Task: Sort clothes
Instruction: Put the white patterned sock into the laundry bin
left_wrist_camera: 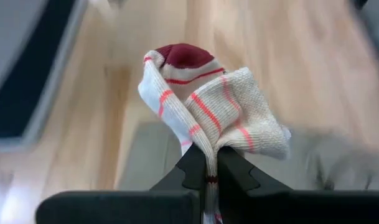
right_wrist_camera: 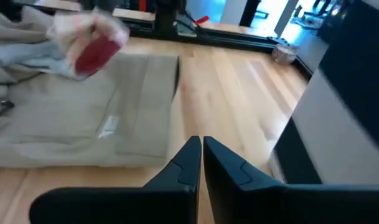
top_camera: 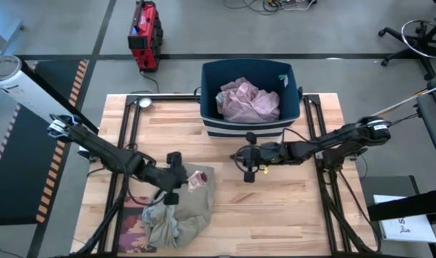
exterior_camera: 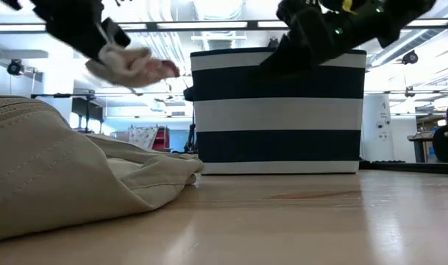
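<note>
On the wooden slatted table (top_camera: 275, 208), seen from above, the left gripper (top_camera: 183, 178) sits over the upper edge of the large khaki-beige garment (top_camera: 192, 208) and pinches a small cream sock with pink stripes and a maroon toe (top_camera: 197, 179). A grey-green cloth (top_camera: 159, 215) lies bunched against the khaki piece's left side, partly over a flat book with a dark pinkish cover (top_camera: 135, 221) at the table's front left corner. The large lilac-pink garment (top_camera: 248, 101) fills the navy fabric bin with white bands (top_camera: 212, 86) at the table's far edge. The right gripper (top_camera: 249, 172) hangs in front of the bin, well apart from the cloth pile.

From table height, the sock (exterior_camera: 132, 62) is held clear above the khaki garment (exterior_camera: 69, 169), which lies heaped at the near left. The striped bin (exterior_camera: 279, 110) stands behind, with the right arm (dark, crossing its top) above it.

In the left wrist view, the left gripper (left_wrist_camera: 206, 176) has its fingers pressed together on the sock's (left_wrist_camera: 208, 102) folded middle; the maroon toe points away from the camera, over the khaki cloth and bare wood.

In the right wrist view, the right gripper (right_wrist_camera: 198, 163) has its fingers pressed together with nothing between them, above bare table. The khaki garment (right_wrist_camera: 83, 118) lies ahead, with the sock (right_wrist_camera: 93, 43) blurred above it.
</note>
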Controlling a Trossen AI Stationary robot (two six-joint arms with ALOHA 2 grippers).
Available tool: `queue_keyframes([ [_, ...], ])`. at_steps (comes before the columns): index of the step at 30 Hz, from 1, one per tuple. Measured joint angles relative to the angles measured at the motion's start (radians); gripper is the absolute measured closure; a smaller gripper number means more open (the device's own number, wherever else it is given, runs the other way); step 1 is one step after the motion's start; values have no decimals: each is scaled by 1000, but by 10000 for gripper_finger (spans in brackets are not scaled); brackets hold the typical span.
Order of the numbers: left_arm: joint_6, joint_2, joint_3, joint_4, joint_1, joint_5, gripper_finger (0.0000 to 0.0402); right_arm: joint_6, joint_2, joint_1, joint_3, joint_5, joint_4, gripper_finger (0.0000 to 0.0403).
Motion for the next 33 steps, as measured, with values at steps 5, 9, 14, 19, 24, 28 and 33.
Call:
queue_keyframes([
  [5,122,-60,10,111,45,22,397,57,-8,4,-55,-89,-7,403],
  [9,213,-91,59,110,130,35,397,65,-8,14,-68,-143,-10,403],
  [14,387,-82,169,95,307,165,398,67,-7,20,-68,-144,-7,403],
  [19,527,6,365,-18,512,355,398,63,-7,22,-69,-143,2,403],
  [24,612,177,666,-216,678,363,398,62,-7,22,-69,-143,8,403],
  [28,677,352,934,-429,751,363,396,63,-7,22,-69,-143,8,403],
  [33,735,568,1252,-708,798,363,371,69,-7,22,-70,-143,7,403],
])
